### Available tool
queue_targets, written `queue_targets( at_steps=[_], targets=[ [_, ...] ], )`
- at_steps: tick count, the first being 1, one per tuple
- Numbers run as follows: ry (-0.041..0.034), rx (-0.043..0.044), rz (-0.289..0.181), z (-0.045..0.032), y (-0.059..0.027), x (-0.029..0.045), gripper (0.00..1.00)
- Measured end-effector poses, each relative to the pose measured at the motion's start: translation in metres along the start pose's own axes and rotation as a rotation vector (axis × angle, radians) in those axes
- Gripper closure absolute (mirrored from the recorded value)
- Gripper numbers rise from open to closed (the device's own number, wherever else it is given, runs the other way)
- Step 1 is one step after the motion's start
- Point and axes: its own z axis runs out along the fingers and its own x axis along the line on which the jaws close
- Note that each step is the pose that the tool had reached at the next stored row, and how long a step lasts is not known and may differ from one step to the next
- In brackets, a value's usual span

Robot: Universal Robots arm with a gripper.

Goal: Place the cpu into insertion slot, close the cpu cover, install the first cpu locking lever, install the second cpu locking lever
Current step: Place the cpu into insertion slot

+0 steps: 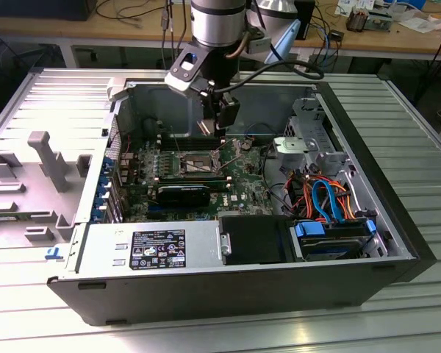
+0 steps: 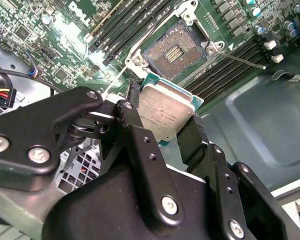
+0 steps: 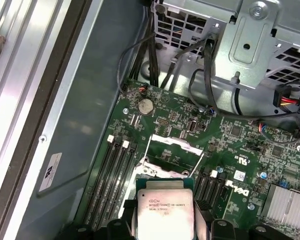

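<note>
Now we hold the chip [image 2: 166, 114] clamped between the fingers [image 2: 190, 139] of our gripper [image 2: 162, 127], above the bare socket [image 2: 174, 51] inside the open computer case [image 1: 206, 294]; memory slots [image 2: 225, 62] flank the socket, and coloured cables [image 1: 323, 197] lie well apart.

**Arm** [image 1: 217, 22]: round silver-grey metal tube segments, with a light blue end cap [image 1: 285, 35] on one joint.
**Wrist housing** [image 1: 187, 70]: pale grey block with a small black patch on its face.
**Cable** [image 1: 279, 65]: black, thin, one loose loop running off the wrist.
**Claw** [image 2: 162, 117]: matte black throughout.
**Fingers** [image 2: 140, 145]: flat black link bars joined at round pivots, with small holes along their length.
**Screws** [image 2: 39, 155]: bright silver heads, set into the links and base plate.
</note>
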Motion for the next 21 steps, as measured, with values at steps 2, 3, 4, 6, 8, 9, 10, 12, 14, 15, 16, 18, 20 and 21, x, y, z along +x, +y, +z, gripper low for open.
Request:
queue_targets(
  at_steps=[2,3,4,6,8,9,10,12,14,15,16,18,20,21],
  targets=[
    [-0.0008,0.0,0.014,0.0003,0.0001,0.0,0.46],
    [-0.0009,-0.0002,0.021,0.0005,0.0001,0.0,0.46],
    [-0.0012,-0.0004,0.031,0.0009,0.0001,0.0,0.46],
    [-0.002,-0.0006,0.055,0.0015,0.0001,-0.0001,0.46],
    [-0.0025,-0.001,0.075,0.0022,0.0001,0.0,0.46],
    [-0.0028,-0.0012,0.086,0.0025,0.0,-0.0001,0.46],
    [-0.0031,-0.0013,0.095,0.0027,0.0,-0.0001,0.46],
    [-0.0037,-0.0018,0.119,0.0035,0.0,-0.0001,0.46],
    [-0.0049,-0.0023,0.158,0.0047,0.0,-0.0001,0.46],
    [-0.0054,-0.0025,0.172,0.0052,-0.0001,-0.0001,0.46],
    [-0.0058,-0.0027,0.186,0.0057,-0.0001,-0.0001,0.46],
    [-0.0066,-0.003,0.212,0.0065,-0.0001,-0.0001,0.46],
    [-0.0074,-0.0034,0.238,0.0074,-0.0001,-0.0001,0.46],
    [-0.0077,-0.0037,0.252,0.0081,-0.0001,-0.0001,0.46]
  ],
)
